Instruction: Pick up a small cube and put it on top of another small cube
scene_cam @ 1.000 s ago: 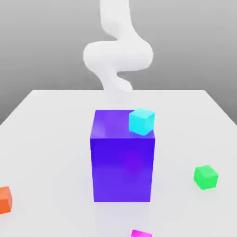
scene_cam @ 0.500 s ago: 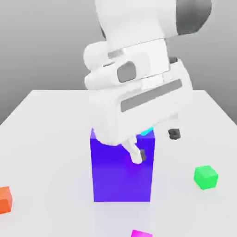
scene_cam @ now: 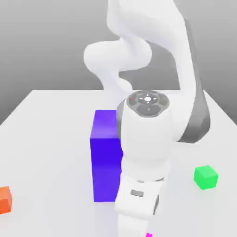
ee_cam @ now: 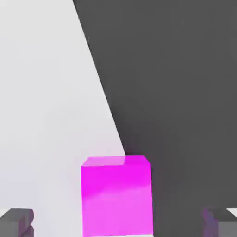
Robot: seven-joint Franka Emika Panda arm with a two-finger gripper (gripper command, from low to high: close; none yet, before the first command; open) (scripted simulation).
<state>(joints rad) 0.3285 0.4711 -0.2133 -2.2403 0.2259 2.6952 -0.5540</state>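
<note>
Okay, my fingers [ee_cam: 17, 221] are spread wide around the small magenta cube [ee_cam: 116, 196] on the white bench [ee_cam: 46, 115]; nothing grabbed or stacked yet.

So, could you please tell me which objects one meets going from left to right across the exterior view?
Orange cube → tall blue block → the arm's white wrist, partly covering the block → green cube.

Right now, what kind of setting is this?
A simulated tabletop test scene, not a real room: a plain white table against a blank grey backdrop, flat-coloured blocks such as the tall blue-purple block and small green cube, and a smooth white robot arm reaching toward a small magenta cube.
</note>
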